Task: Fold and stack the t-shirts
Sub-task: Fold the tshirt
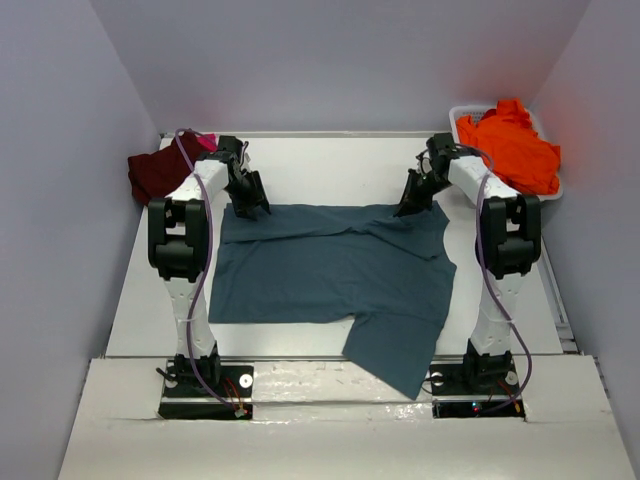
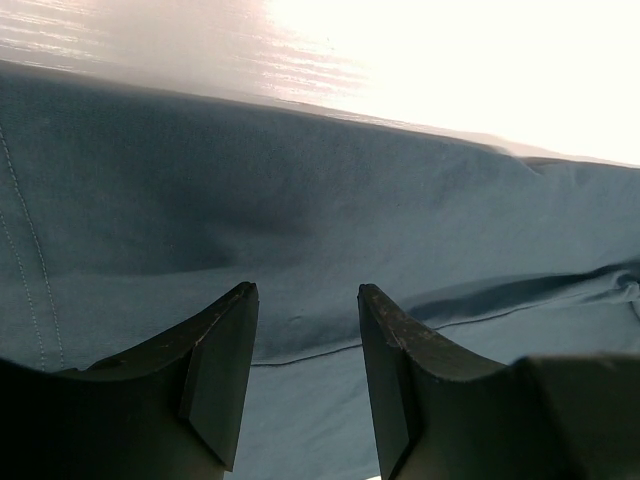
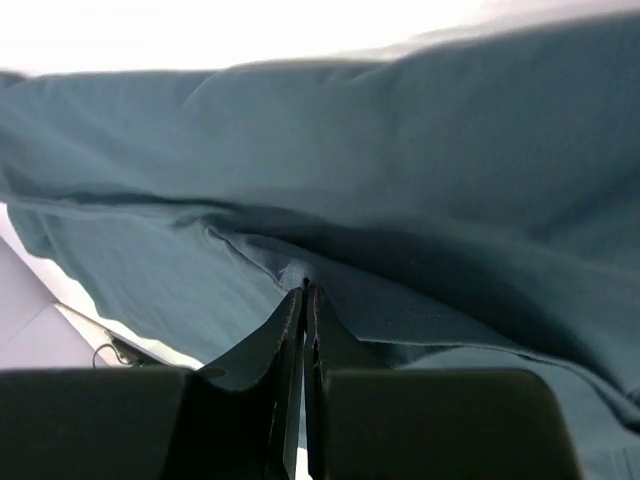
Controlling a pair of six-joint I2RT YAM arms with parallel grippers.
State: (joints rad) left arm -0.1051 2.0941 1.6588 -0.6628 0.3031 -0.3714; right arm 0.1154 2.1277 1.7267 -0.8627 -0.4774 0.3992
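Observation:
A slate teal-blue t-shirt [image 1: 330, 270] lies spread flat in the middle of the table, one sleeve reaching toward the near edge. My left gripper [image 1: 250, 208] hovers over its far left corner, open, with only cloth [image 2: 300, 200] showing beyond the gap between its fingers [image 2: 305, 290]. My right gripper [image 1: 405, 208] is at the far right edge of the shirt, shut, and a small pucker of the teal cloth [image 3: 420, 180] is pinched at its tips [image 3: 306, 288]. A dark maroon t-shirt [image 1: 155, 175] with a bit of bright pink [image 1: 207, 143] behind it lies at the far left.
A white tub [image 1: 460, 112] at the far right corner holds a crumpled orange t-shirt [image 1: 510, 145]. Grey walls close in the table on the left, back and right. Both arm bases stand at the near edge.

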